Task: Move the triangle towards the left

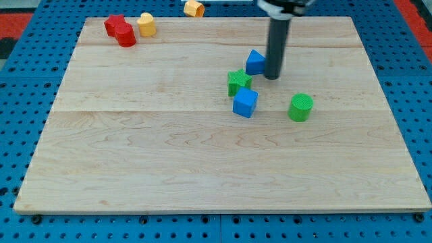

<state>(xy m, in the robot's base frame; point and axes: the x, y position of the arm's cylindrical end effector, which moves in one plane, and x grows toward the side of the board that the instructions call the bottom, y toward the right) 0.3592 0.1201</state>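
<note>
The blue triangle lies on the wooden board, right of centre near the view's top. My tip stands right against the triangle's right side, touching or nearly touching it. The dark rod rises from there to the view's top edge. A green star sits just below and left of the triangle. A blue cube lies just below the star.
A green cylinder stands to the right of the blue cube. A red block and a yellow block sit at the board's top left. Another yellow block lies off the board at the top. The wooden board rests on a blue pegboard.
</note>
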